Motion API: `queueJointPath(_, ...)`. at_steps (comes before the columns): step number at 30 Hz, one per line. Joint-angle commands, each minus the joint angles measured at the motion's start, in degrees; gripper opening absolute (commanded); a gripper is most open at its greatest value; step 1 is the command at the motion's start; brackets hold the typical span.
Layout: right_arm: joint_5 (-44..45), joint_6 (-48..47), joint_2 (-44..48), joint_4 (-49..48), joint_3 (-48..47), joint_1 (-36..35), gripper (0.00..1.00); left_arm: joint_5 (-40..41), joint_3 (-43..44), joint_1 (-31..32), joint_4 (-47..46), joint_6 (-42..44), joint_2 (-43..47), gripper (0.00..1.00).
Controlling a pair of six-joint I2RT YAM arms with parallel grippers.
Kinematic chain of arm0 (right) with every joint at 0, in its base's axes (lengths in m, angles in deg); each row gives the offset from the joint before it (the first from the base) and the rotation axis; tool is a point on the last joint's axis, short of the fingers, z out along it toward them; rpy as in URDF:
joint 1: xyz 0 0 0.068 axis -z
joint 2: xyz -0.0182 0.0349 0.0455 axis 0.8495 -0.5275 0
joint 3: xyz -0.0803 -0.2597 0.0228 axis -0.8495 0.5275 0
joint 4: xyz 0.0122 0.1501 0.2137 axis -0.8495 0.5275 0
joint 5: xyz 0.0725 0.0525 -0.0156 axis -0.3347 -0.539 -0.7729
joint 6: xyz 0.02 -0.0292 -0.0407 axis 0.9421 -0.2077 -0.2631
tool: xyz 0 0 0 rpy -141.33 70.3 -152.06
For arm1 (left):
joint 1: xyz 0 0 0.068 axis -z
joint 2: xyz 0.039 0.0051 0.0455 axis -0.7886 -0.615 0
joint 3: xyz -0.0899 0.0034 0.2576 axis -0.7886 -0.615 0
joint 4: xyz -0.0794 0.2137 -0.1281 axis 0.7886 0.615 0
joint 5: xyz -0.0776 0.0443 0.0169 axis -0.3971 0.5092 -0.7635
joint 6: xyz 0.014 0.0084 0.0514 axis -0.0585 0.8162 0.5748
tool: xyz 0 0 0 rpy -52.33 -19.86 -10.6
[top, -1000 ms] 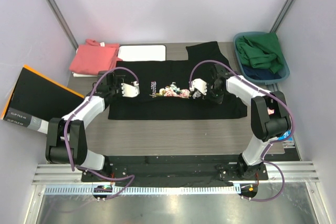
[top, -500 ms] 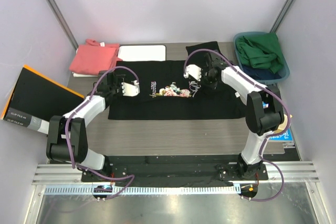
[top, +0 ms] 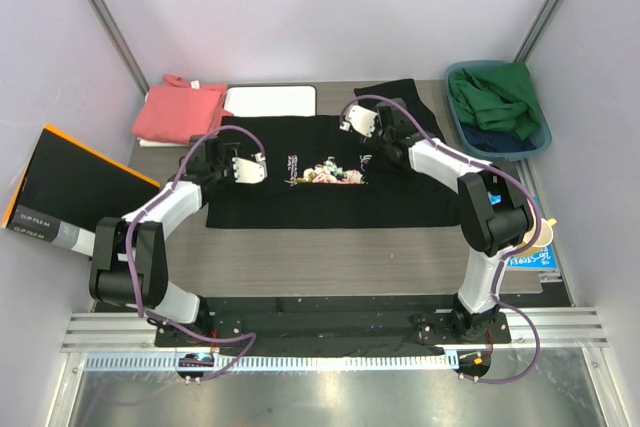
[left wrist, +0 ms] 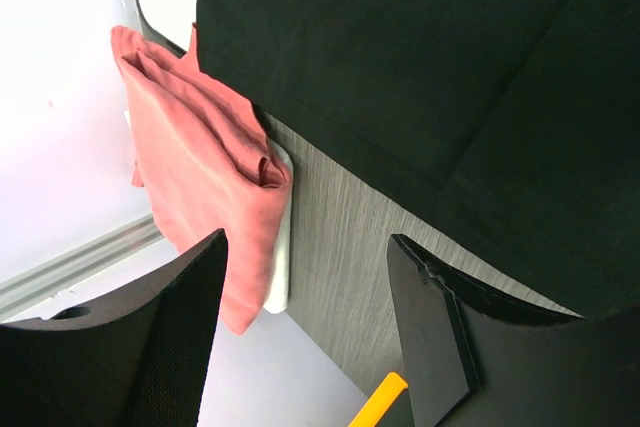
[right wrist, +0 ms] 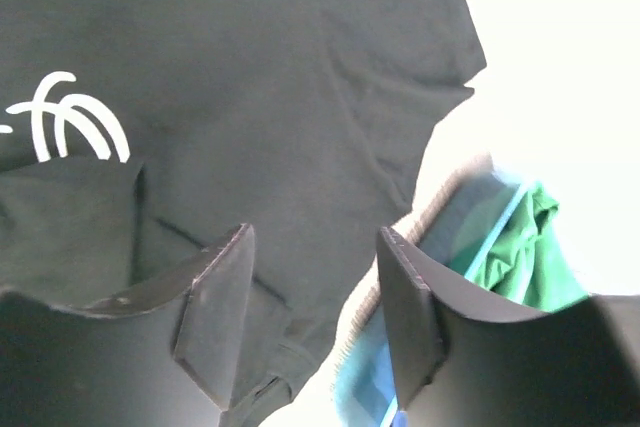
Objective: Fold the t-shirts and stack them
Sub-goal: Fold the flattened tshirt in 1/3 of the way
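The black t-shirt lies flat, chest up, across the middle of the bench as a wide band running left to right. Its pink-and-white flower print and white script lettering sit near the centre, and one sleeve sticks out toward the back at its far right end. The salmon-pink t-shirt is plain and folded into a thick, slightly rumpled bundle, lying at the bench's far left corner just beside the black one's far left corner.

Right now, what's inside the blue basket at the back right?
A crumpled green garment fills the basket, with dark blue cloth showing beneath; anything deeper is covered.
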Motion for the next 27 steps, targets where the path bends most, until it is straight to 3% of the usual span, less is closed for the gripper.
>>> queueJointPath(1, 3.59, 1.32, 4.53, -5.05, 2.46, -0.04, 0.58, -0.49, 1.52, 0.29, -2.41, -1.13, -0.66, 0.65)
queueJointPath(3, 2.18, 1.32, 6.29, -2.78, 4.05, 0.57, 0.58, -0.4, 1.78, 0.37, -2.41, -1.13, -0.84, 0.66)
queueJointPath(9, -9.92, 0.8, 7.7, 17.52, 1.95, 6.36, 0.44, -0.49, 2.22, 0.29, -2.41, -0.87, -1.28, 0.66)
queueJointPath(12, -13.81, -1.39, 8.32, 22.37, 3.87, 7.17, 0.18, -0.93, 2.48, 0.29, -2.41, -0.69, -1.8, 0.66)
queueJointPath(13, -13.99, -1.75, 7.97, 22.82, 4.83, 7.17, 0.01, -1.1, 2.74, 0.37, -2.5, -0.69, -1.89, 0.66)
queueJointPath(27, -25.51, -0.78, 1.03, 36.7, -6.06, 7.34, 0.01, -0.49, 4.68, 0.81, -2.33, 0.1, -2.77, 0.65)
